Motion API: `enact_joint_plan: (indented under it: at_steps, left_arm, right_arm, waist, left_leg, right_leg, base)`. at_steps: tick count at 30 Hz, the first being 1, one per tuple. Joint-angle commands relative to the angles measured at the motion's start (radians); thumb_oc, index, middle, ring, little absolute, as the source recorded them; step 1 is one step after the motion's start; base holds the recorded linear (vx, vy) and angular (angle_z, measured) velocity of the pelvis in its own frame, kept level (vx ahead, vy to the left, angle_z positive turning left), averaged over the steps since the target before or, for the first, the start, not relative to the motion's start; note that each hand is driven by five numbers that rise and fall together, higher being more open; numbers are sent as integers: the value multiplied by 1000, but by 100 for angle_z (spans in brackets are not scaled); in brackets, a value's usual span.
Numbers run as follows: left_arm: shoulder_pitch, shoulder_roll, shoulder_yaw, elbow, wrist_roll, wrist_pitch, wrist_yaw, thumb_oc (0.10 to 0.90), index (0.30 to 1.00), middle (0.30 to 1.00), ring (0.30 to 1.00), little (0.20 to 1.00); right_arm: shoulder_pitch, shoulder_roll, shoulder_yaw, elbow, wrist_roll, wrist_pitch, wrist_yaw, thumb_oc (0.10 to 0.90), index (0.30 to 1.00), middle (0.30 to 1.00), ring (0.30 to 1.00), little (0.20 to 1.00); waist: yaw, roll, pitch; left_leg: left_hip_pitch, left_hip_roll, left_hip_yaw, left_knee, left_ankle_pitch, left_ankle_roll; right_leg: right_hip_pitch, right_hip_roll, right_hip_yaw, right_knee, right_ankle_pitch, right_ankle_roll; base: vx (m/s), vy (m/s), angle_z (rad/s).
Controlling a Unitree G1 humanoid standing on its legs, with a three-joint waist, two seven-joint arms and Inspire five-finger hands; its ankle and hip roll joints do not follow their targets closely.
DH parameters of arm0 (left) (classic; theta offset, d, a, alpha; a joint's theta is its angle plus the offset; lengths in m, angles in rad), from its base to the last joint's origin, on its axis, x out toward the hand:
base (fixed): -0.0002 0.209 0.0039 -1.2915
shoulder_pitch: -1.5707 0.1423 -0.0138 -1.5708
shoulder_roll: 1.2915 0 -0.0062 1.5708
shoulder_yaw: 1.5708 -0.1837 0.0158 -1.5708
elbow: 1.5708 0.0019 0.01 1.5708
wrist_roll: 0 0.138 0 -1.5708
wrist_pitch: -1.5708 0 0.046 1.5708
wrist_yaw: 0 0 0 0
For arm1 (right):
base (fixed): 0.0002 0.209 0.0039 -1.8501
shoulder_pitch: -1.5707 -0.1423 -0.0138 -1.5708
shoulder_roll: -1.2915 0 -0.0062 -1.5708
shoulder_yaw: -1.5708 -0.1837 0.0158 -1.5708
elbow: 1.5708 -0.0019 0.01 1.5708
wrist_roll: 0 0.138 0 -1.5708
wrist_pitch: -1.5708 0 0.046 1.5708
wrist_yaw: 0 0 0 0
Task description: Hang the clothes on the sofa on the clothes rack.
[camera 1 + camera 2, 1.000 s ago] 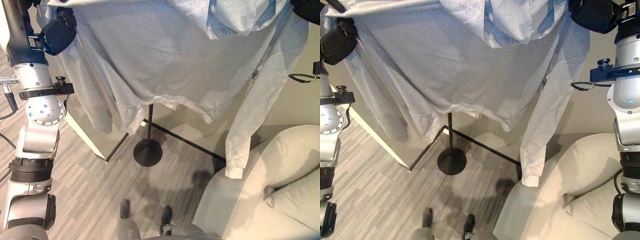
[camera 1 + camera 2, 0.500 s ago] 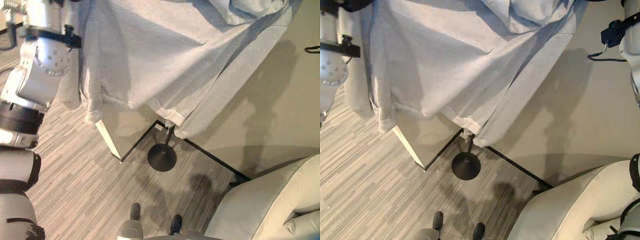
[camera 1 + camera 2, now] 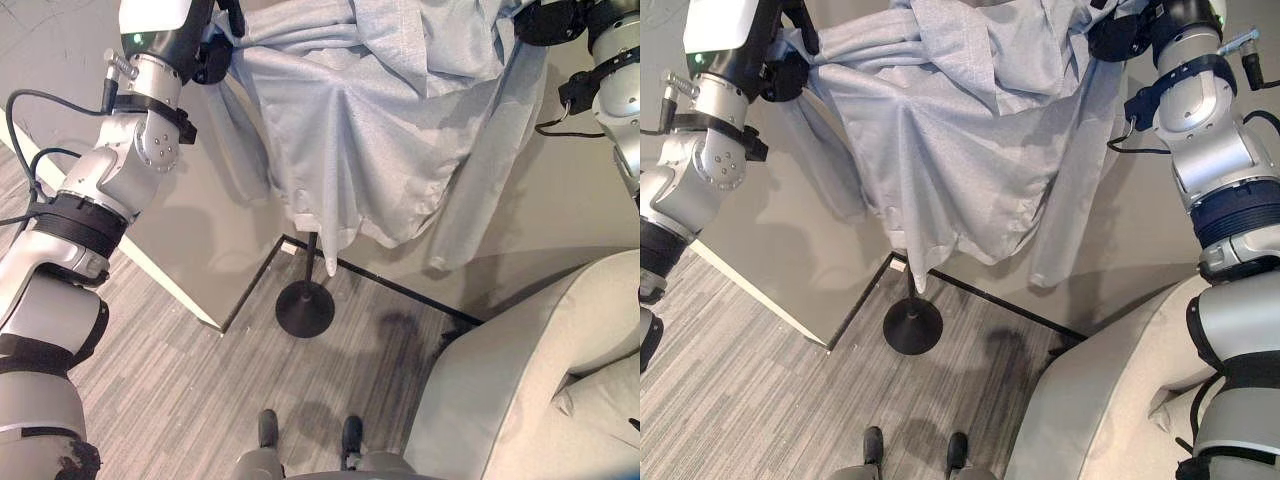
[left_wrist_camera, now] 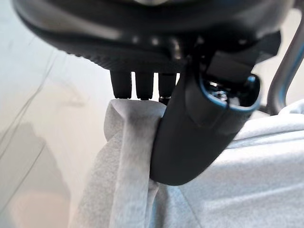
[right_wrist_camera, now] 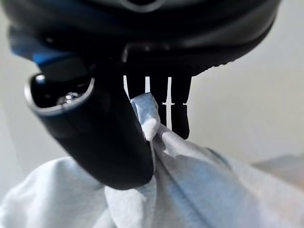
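Note:
A pale blue-grey hooded garment (image 3: 370, 130) hangs spread between my two raised hands, above the floor. My left hand (image 3: 213, 55) is shut on the garment's left shoulder; in the left wrist view the thumb (image 4: 190, 133) pinches a fold of cloth (image 4: 126, 156) against the fingers. My right hand (image 3: 1118, 35) is shut on the right shoulder; in the right wrist view its thumb (image 5: 102, 137) clamps a bunched fold (image 5: 147, 118). The clothes rack's black pole (image 3: 311, 258) and round base (image 3: 304, 308) stand under the hem, the pole's top hidden by the cloth. One sleeve (image 3: 470, 200) dangles at the right.
A beige sofa (image 3: 520, 380) with a cushion (image 3: 605, 395) fills the lower right. A pale wall panel (image 3: 180, 230) juts out at the left, its corner close to the rack's base. Grey wood-look floor (image 3: 160, 390) lies in front.
The view has shifted. Both hands now hold the garment closer together, so the cloth hangs narrower and more bunched, directly over the rack's pole. The hanging sleeve has left the sofa's edge.

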Motion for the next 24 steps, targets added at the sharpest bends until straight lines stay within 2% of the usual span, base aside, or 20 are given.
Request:
enact_joint_plan:
  at_steps: [1,5,6,9,12,13,14,15,19,24]
  left_arm:
    - [59,19,161,7,-8,18,76,400,300,300,300,300]
    - [161,-23,206,5,-28,14,51,400,300,300,300,300]
    - [163,-23,204,5,-29,13,50,400,300,300,300,300]
    - [219,-50,230,-7,-90,-6,22,400,300,300,300,300]
    - [335,-106,276,-40,-187,-36,-31,400,300,300,300,300]
    - [370,-125,287,-45,-219,-40,-48,497,446,446,446,446]
    - [389,-143,296,-47,-243,-46,-58,755,832,832,832,832]
    - [406,-162,302,-47,-268,-51,-64,800,900,900,900,900]
    - [484,-213,344,-77,-326,-68,-87,800,900,900,900,900]
    - [556,-244,395,-113,-353,-77,-100,800,900,900,900,900]
  right_arm:
    - [89,26,-138,-107,-17,-47,-50,400,300,300,300,300]
    - [271,135,-235,-174,-18,-55,-45,400,300,300,300,300]
    - [276,135,-237,-177,-19,-54,-45,400,300,300,300,300]
    - [356,188,-271,-205,-8,-59,-39,400,300,300,300,300]
    - [473,249,-315,-250,9,-58,-9,400,300,300,300,300]
    - [511,267,-330,-277,14,-57,2,494,441,441,441,441]
    - [540,276,-340,-299,11,-56,8,723,785,785,785,785]
    - [567,294,-353,-312,13,-61,8,800,900,900,900,900]
    - [653,332,-423,-367,29,-79,6,800,900,900,900,900]
    - [730,341,-510,-430,35,-100,-7,800,900,900,900,900]
  waist:
    - [30,-44,-93]
    - [30,-36,-87]
    - [30,-37,-88]
    - [29,-29,-86]
    - [27,-19,-87]
    - [25,-17,-87]
    - [23,-15,-89]
    - [20,-12,-88]
    - [15,-6,-88]
    - [8,-3,-90]
  left_leg:
    - [77,29,29,1,-134,-40]
    - [99,26,30,1,-146,-32]
    - [101,26,30,1,-146,-32]
    - [113,23,35,1,-152,-27]
    - [138,20,42,1,-162,-22]
    - [146,18,45,1,-164,-20]
    - [151,18,48,1,-166,-19]
    - [156,18,50,1,-168,-18]
    - [170,16,56,1,-176,-14]
    - [182,15,65,1,-186,-9]
  right_leg:
    - [49,-90,-47,2,-8,123]
    - [65,-92,-44,2,-11,116]
    - [66,-92,-44,2,-11,116]
    - [75,-95,-41,2,-11,115]
    - [94,-100,-39,2,-11,113]
    - [101,-102,-39,2,-11,113]
    - [105,-103,-40,2,-12,112]
    - [108,-104,-40,2,-13,112]
    - [116,-107,-37,2,-14,113]
    - [123,-112,-35,2,-15,112]
  base:
    - [38,-3,-6]
    - [30,2,-3]
    - [0,0,0]
    - [0,0,0]
    - [44,30,-4]
    - [41,21,-12]
    - [45,20,-13]
    - [39,16,-8]
    - [30,16,-8]
    - [20,8,-2]
